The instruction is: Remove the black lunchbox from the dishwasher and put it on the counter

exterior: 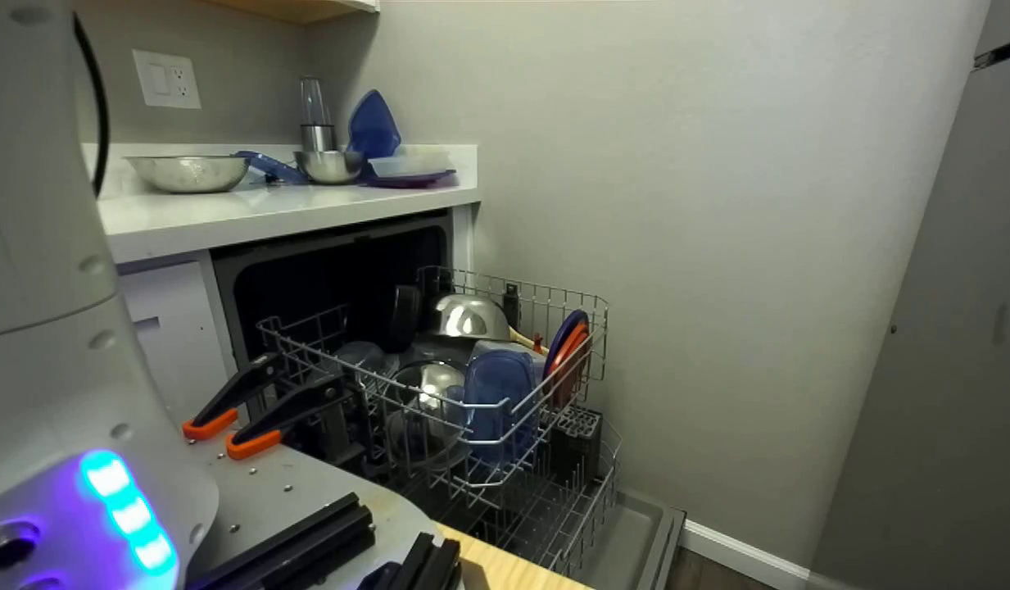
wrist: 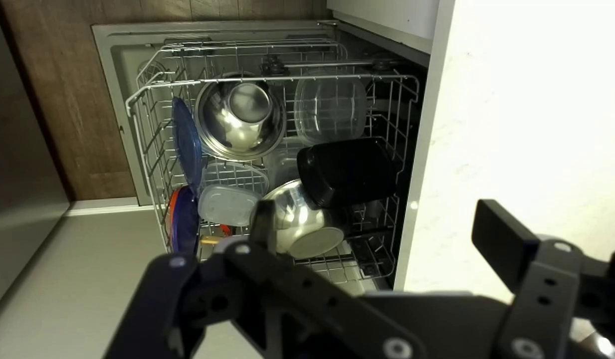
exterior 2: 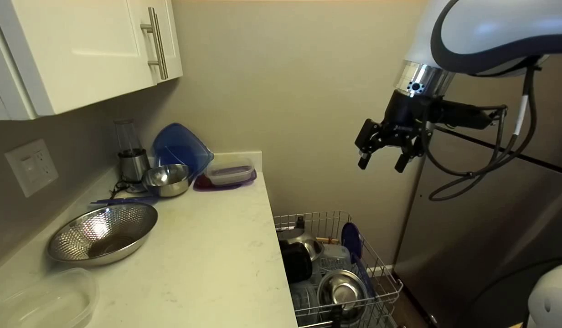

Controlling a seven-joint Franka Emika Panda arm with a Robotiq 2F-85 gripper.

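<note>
See, well above the light-grey wire dishwasher rack (wrist: 287, 78), a black two-fingered tool (exterior 2: 383, 163) spread wide; find, inside that rack and well below the tool, a small black box-like lunchbox (wrist: 349, 172).

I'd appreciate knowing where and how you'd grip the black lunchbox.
For the lunchbox, I'd suggest pinching the end away from the counter, the pincer coming from above: the rack is open-topped, and in the wrist view nothing covers that rounded end, while the opposite one sits nearer the counter's edge. I can't tell which way the box opens.
</note>
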